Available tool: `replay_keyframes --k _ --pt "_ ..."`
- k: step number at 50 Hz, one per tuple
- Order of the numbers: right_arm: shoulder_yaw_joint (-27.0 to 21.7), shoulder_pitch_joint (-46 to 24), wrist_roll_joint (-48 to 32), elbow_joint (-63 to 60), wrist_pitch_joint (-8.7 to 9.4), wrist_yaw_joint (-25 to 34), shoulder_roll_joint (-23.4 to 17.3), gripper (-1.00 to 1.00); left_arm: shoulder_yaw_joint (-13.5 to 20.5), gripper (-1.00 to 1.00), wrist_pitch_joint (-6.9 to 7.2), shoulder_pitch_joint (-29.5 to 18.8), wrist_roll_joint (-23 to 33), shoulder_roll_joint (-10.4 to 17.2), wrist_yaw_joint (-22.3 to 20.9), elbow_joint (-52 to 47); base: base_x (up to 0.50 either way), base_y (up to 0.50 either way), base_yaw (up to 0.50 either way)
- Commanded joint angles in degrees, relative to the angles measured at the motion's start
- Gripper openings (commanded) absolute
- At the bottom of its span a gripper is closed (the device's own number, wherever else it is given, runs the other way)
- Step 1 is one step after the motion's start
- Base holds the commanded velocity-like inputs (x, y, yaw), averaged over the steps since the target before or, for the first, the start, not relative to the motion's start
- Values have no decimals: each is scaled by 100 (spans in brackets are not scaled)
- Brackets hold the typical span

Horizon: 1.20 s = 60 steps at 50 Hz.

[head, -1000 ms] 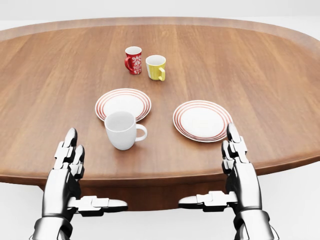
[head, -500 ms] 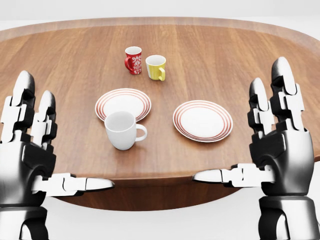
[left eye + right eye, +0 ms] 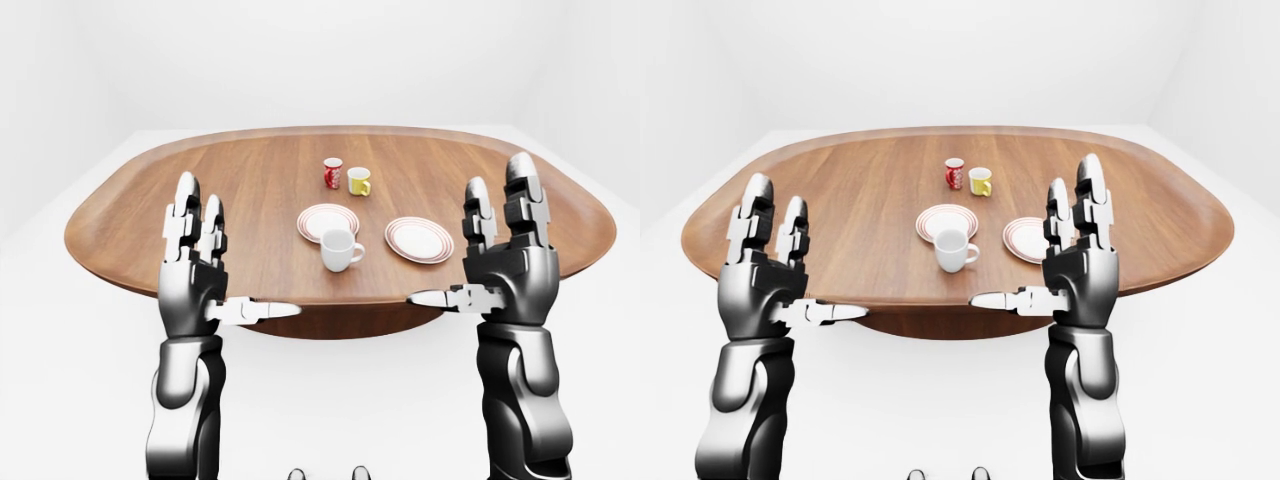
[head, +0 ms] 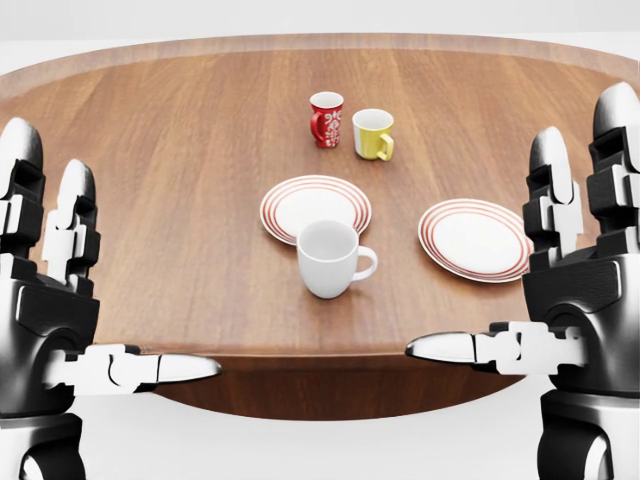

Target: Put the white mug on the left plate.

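The white mug [image 4: 328, 258] stands upright on the wooden table [image 4: 170, 150], handle to the right, just below the left plate [image 4: 315, 205], a white plate with red rings. In the head view its rim overlaps the plate's lower edge. A matching right plate [image 4: 475, 238] lies to the right. My left hand [image 4: 120, 285] is raised at the lower left, open, fingers up and thumb pointing right. Raised at the lower right, my right hand [image 4: 500, 285] is open too and mirrors it. Both hold nothing and stand well apart from the mug, near the table's lower edge.
A red patterned mug [image 4: 326, 118] and a yellow mug [image 4: 373, 133] stand side by side above the left plate. The oval table's near rim [image 4: 320, 385] runs between my two hands. White floor surrounds the table.
Both hands rose from low at the table's edge to upright, open poses. The whole picture then shifted right, so the camera moved; mugs and plates kept their places on the table.
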Motion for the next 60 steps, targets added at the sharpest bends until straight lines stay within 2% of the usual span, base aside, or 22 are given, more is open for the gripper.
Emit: replay_keyframes --k 1,16,36,60 --pt "2 5 59 -74 0 -9 7 100 -5 100 0 13 -14 11 -17 -61 0 50 0" --pt "-1 8 5 21 0 -42 4 100 -16 100 0 39 -29 7 -52 -149 0 49 0" --pt "-9 43 73 -39 0 46 42 100 -36 100 0 47 -57 2 -75 -253 0 0 0" --pt "23 69 129 -93 0 53 14 100 -33 100 0 57 -91 3 -83 -290 49 0 0"
